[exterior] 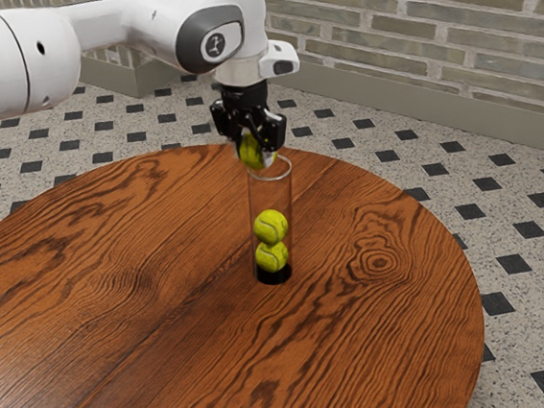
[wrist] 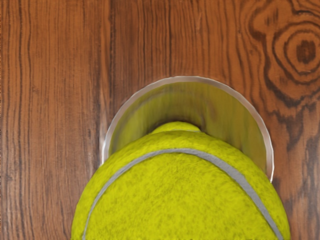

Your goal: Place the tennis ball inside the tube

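At the mouth of the upright clear tube (exterior: 286, 194), pointing down, clasping a tennis ball (exterior: 251, 152) off-centre over the opening.

Pale brick walls (exterior: 424, 31) surround a speckled floor (exterior: 529, 238) with dark diamonds.

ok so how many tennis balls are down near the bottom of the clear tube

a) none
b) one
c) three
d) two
d, as an upper ball and a lower ball sit stacked inside the tube, while a third ball is well above them.
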